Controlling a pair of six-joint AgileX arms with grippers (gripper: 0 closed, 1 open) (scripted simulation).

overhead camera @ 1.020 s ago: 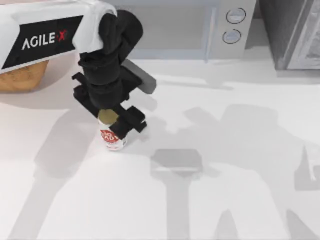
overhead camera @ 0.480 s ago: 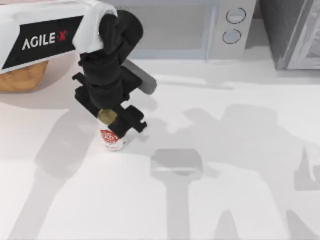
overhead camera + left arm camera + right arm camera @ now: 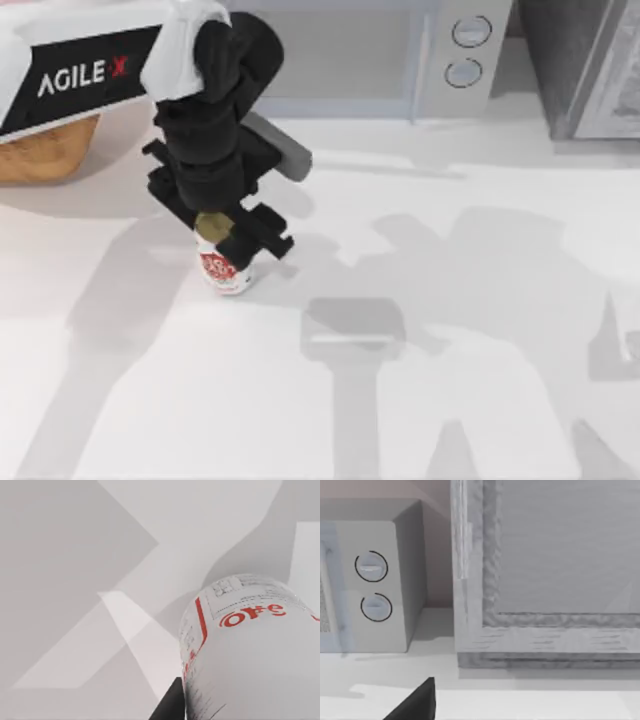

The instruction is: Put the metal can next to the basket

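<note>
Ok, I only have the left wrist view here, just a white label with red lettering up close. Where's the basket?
Observer: In the top view, the basket sits at the table's far left, partly under the left arm. The metal can stands apart, to its right.
Operator: Is the can gripped?
Observer: The left gripper is closed around its gold top.
Operator: Anything behind it?
Observer: A microwave at the back edge.

the top view looks down at a slant on the white table (image 3: 450,400) from well above. the left wrist view sits very close against the can (image 3: 250,655), facing the tabletop. the right wrist view looks level across the table at the microwave (image 3: 370,580), which the top view shares.
</note>
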